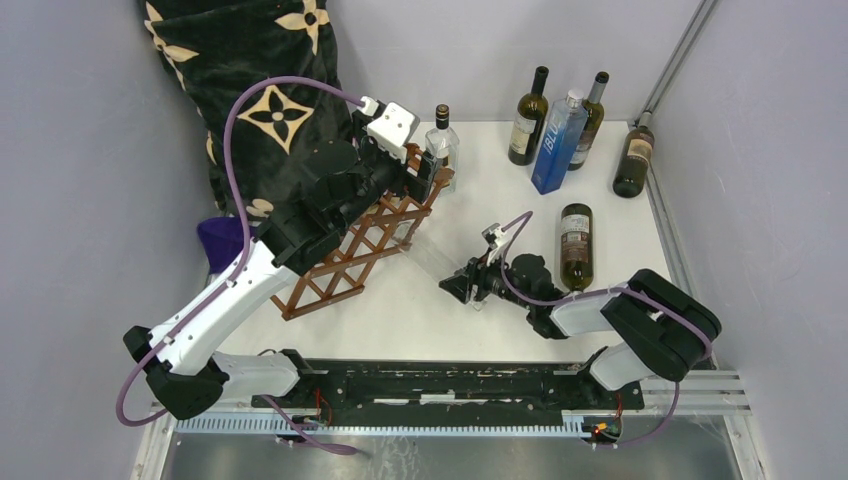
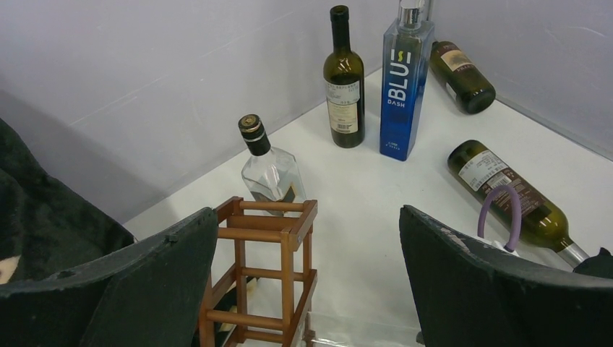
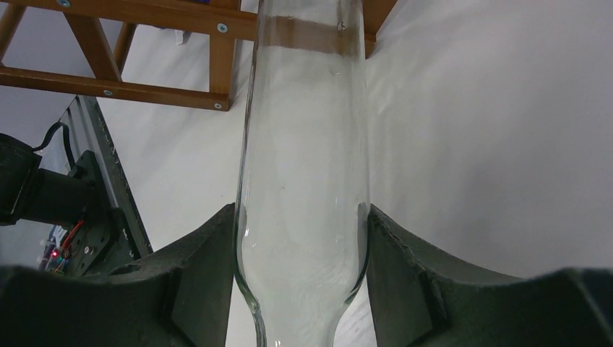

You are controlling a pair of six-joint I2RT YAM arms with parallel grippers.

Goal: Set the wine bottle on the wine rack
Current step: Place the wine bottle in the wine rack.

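White bench (image 1: 400, 315) between grey walls: the wine bottle (image 3: 303, 166), clear glass, points at the wine rack (image 1: 345, 262). Its far end reaches the rack's bars, possibly touching them; the glass makes that hard to read. The right claw (image 3: 301, 238) is half closed, clamping the bottle on both sides. The left claw (image 2: 307, 217) gapes wide above the rack's far end, holding nothing. A squat clear bottle (image 2: 271, 173) stands just behind the rack.

Clear wine bottle (image 3: 303, 181) seemingly touches reddish-brown wine rack (image 3: 144, 13).
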